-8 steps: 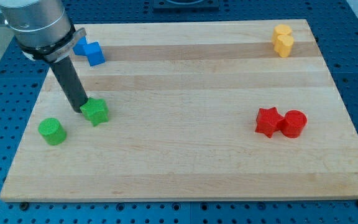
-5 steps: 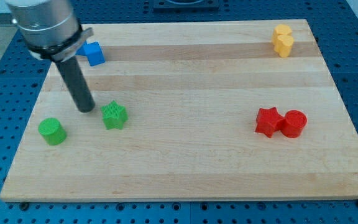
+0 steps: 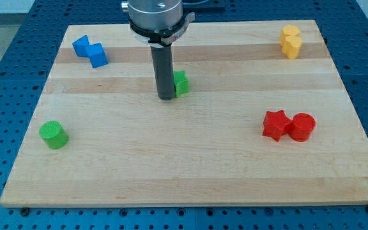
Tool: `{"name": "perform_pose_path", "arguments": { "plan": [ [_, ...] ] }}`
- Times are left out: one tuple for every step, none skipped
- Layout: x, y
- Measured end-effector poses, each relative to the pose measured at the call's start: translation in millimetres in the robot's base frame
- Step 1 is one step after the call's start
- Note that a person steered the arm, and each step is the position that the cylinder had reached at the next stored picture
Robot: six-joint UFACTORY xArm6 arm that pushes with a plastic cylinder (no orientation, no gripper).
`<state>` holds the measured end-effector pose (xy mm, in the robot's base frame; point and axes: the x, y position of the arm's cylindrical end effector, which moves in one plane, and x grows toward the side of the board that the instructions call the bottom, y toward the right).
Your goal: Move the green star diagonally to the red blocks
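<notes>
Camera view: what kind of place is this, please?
Probably a robotics lab bench: a wooden board on a blue perforated table, small coloured blocks, and my tip beside the green star.

The green star (image 3: 181, 84) lies flat on the wooden board, touching my tip (image 3: 166, 98) on the view's right side and slightly toward the view's top; the rod covers its left half, so only part of its outline shows. The red star (image 3: 275, 125) rests well apart from my tip, toward the view's right and a little lower. The red cylinder (image 3: 303, 126) stands upright, touching the red star's right side, farthest from my tip.
</notes>
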<state>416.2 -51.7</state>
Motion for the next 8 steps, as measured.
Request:
{"name": "perform_pose_path", "arguments": {
  "plan": [
    [-2,3],
    [-5,9],
    [-5,9],
    [-11,15],
    [-14,16],
    [-14,16],
    [-5,-45],
    [17,-97]
  ]
}}
